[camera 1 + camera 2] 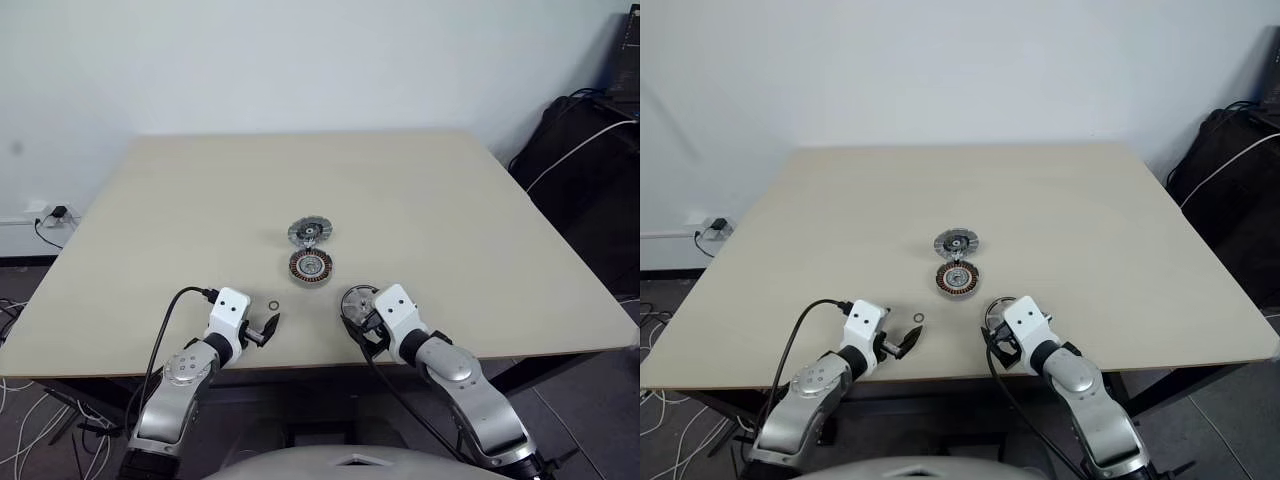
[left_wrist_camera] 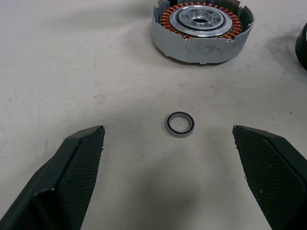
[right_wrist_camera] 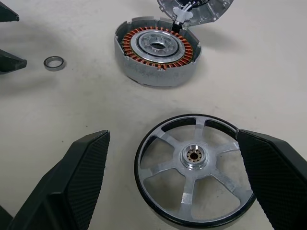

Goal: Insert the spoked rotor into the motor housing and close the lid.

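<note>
The motor housing [image 1: 311, 265], a round shell with copper-brown windings around a silver centre, sits at the table's middle. Just behind it lies the pale silver lid [image 1: 310, 233], touching or overlapping the housing's far rim. The spoked rotor [image 3: 196, 175], with silver spokes, a dark rim and a central hub, lies flat nearer the front edge. My right gripper [image 3: 172, 135] stands open right over it, one finger on each side, without gripping it. My left gripper [image 2: 168, 130] is open too, low over the table to the left, with a small metal ring [image 2: 180, 124] lying just beyond its fingertips.
The beige table [image 1: 450, 220] has wide bare surface on all sides of the parts. Its front edge runs just under both wrists. Dark bags and cables [image 1: 590, 150] stand on the floor off the right side, and a wall socket [image 1: 50, 213] is at the left.
</note>
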`<state>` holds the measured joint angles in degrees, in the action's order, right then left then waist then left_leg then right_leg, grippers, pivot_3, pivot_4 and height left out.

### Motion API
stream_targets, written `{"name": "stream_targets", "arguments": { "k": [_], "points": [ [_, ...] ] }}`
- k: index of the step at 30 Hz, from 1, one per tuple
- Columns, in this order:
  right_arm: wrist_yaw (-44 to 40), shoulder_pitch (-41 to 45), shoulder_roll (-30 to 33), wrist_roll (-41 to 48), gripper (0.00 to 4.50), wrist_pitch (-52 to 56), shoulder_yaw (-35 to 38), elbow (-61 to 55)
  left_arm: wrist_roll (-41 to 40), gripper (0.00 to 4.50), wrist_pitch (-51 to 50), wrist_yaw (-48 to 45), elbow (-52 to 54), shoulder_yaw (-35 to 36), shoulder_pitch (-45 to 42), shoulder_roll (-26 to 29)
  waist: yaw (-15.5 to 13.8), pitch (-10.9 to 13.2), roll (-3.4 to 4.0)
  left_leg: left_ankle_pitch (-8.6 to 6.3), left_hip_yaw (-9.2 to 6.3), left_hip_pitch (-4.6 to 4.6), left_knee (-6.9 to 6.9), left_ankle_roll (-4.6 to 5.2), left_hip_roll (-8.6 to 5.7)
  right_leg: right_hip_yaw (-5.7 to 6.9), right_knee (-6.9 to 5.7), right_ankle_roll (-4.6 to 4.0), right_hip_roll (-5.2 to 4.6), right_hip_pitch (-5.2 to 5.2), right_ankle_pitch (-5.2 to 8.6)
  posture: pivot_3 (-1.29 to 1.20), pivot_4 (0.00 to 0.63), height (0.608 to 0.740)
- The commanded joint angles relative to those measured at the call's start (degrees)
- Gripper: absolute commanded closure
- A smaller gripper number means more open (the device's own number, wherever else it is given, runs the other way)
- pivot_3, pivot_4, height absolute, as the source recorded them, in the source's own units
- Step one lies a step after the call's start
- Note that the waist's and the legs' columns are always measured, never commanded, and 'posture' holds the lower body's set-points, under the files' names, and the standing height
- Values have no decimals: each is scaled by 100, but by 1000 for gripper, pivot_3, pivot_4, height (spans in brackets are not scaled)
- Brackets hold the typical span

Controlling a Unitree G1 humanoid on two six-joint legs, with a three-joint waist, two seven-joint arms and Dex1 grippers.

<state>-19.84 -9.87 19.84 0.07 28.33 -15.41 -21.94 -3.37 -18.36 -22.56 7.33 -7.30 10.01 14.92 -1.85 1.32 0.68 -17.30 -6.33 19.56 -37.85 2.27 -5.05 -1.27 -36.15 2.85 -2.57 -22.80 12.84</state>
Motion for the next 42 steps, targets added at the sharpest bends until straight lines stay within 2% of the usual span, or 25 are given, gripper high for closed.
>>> {"name": "stream_targets", "arguments": {
  "k": [1,12,25,35,38,42],
  "points": [
    [25,72,-19,-43,20,-136,74,-89,22,0,4,45,222,-25,-146,-15,0,0,0,0,0,0,0,0,0,0,0,0,0,0,0,0,0,740],
    [31,71,-36,-93,20,-157,78,-82,86,0,-34,133,-52,-65,-381,-65,-11,-1,-1,0,0,0,-1,-1,0,0,0,0,1,0,-1,0,0,740],
    [30,85,-88,-130,20,-187,54,-60,417,0,111,331,-1391,-241,-1222,-269,-34,-4,-4,3,0,0,-6,0,-3,8,-2,4,2,0,-6,0,0,740],
    [54,36,-119,-146,20,-188,80,-90,427,0,-1,182,-1642,-295,-1250,-260,-36,-14,-2,3,0,-2,-10,-1,-3,6,-3,7,1,4,-7,0,0,740],
    [49,42,-129,-151,0,-190,82,-84,448,607,-89,198,-1629,-282,-1221,-235,-34,-18,-5,3,0,-3,-10,-1,-3,6,-3,7,2,3,-7,0,0,740],
    [44,50,-141,-157,0,-187,71,-82,465,1956,-163,195,-1578,-267,-1164,-187,-27,-23,-7,4,0,-7,-10,-3,-3,6,-6,7,2,7,-8,0,0,740]
  ]
}}
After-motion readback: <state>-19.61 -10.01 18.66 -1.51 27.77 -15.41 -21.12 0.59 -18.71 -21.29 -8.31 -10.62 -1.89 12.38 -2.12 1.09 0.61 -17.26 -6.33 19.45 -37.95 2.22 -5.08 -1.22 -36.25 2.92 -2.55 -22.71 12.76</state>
